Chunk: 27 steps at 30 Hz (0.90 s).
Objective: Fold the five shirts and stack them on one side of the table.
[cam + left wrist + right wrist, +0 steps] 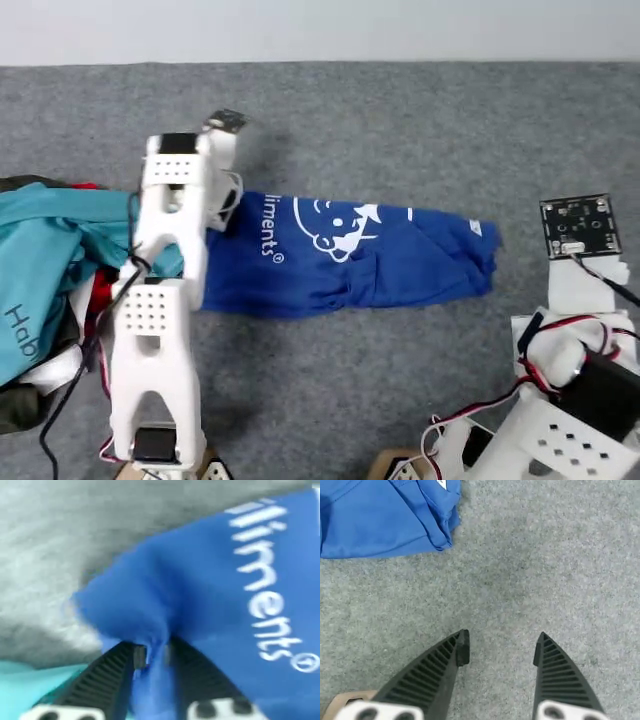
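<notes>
Blue shirt [380, 265] lies stretched in a long, roughly folded band across the middle of the grey counter [420, 130]. Its printed end is pinched between the left fingers [112, 677], which are clamped on a bunched fold of cloth at the edge nearest a heap of unfolded shirts [40, 280]. The right fingers [432, 672] hang spread apart and empty above bare counter, near the shirt's far end. The fabric looks light, thin and limp. It will likely sag and crease wherever it is lifted, so a hold on a corner or hem at each end should keep it flatter than a pinch mid-panel. The counter's felt-like covering probably grips cloth, which would make dragging harder. A pale wall [320, 30] runs behind.
</notes>
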Each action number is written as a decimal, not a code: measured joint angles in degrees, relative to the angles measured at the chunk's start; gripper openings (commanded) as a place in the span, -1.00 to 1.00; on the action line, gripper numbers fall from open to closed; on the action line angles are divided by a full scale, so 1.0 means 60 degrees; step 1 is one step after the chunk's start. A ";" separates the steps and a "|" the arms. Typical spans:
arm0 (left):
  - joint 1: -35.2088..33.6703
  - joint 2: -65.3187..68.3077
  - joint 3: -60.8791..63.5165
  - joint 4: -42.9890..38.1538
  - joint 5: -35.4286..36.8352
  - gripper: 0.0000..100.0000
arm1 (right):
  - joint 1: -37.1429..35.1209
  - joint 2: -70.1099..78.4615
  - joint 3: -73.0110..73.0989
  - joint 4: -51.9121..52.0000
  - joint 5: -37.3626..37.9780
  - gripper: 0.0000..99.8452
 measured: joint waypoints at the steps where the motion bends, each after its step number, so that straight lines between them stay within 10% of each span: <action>1: 0.0147 0.0029 -0.0015 0.0103 -0.0147 -0.99 | 0.0000 0.0000 0.0000 0.0000 0.0000 -0.56; 27: 0.3619 -0.1963 -0.0923 0.0864 0.1670 -0.99 | 0.0000 -0.0059 -0.0396 0.0000 0.0615 -0.56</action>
